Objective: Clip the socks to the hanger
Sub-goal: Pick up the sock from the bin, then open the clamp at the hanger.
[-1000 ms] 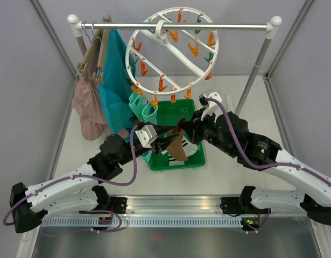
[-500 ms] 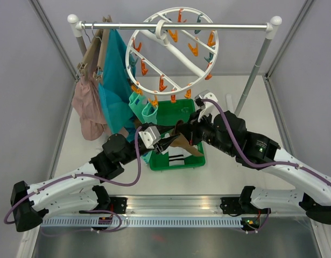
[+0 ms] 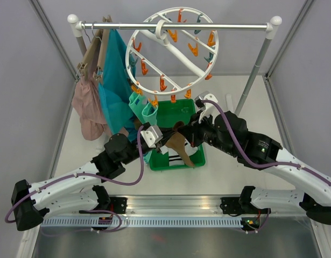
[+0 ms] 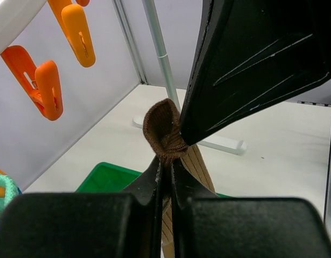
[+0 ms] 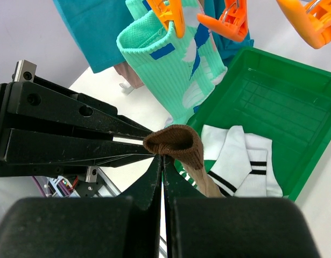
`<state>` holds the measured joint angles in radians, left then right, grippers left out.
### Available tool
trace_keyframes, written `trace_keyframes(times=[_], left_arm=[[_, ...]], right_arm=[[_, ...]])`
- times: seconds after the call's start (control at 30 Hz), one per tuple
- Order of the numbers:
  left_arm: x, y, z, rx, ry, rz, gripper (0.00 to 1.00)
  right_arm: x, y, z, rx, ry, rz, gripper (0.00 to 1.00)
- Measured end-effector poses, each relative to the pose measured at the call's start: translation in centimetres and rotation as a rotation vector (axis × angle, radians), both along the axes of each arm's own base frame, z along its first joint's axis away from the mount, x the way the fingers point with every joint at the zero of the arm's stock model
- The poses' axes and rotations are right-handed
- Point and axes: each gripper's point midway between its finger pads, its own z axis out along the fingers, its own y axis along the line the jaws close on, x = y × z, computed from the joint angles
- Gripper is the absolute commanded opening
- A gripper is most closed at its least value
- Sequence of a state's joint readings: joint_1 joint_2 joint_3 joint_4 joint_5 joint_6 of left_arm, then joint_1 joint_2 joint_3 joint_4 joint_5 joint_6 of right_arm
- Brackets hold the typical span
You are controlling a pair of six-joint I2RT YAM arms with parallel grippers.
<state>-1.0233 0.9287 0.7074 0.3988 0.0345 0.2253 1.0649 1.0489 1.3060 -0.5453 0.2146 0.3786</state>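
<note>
— First sock?
— The brown sock: plain brown, ribbed, no print.
— And the second?
— The mint-teal sock: white blotches and blue blocks on a mint ground.
— The tray?
— Bright green for the tray itself; inside, white socks with thin black stripes at the cuff.
— The hanger?
— White throughout, with orange pegs.
— At the rail's left end?
— Deep teal for the large garment, plain, no pattern; dusty pink-beige for the smaller garment next to it.
</note>
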Motion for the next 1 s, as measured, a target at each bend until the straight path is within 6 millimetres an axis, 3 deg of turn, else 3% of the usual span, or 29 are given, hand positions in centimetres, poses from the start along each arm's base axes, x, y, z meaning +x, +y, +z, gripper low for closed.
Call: trace_keyframes(times=[0.13, 0.17, 0.2, 0.3, 0.43, 0.73, 1.0], left_arm=[[0.0, 0.0, 0.0, 0.000, 0.000, -0.001, 0.02], [0.0, 0.0, 0.0, 0.001, 0.000, -0.001, 0.02], [0.0, 0.0, 0.0, 0.001, 0.000, -0.001, 0.02], [0.0, 0.0, 0.0, 0.001, 0.000, 0.000, 0.02], [0.1, 0.1, -0.1, 0.003, 0.003, 0.007, 0.02], [0.3, 0.9, -0.1, 0.004, 0.018, 0.040, 0.02], [0.1, 2.3, 0.3, 0.000, 0.029, 0.075, 0.02]], right_arm=[[0.0, -0.2, -0.1, -0.006, 0.002, -0.004, 0.02], [0.0, -0.2, -0.2, -0.008, 0.003, -0.005, 0.08], [0.0, -0.3, -0.2, -0.010, 0.002, -0.010, 0.21], [0.3, -0.7, -0.2, -0.016, -0.004, -0.031, 0.42], [0.6, -1.7, 0.3, -0.018, -0.031, -0.067, 0.52], [0.9, -5.9, 2.3, 0.003, -0.211, -0.140, 0.62], [2.3, -5.0, 2.1, -0.075, -0.355, -0.106, 0.65]])
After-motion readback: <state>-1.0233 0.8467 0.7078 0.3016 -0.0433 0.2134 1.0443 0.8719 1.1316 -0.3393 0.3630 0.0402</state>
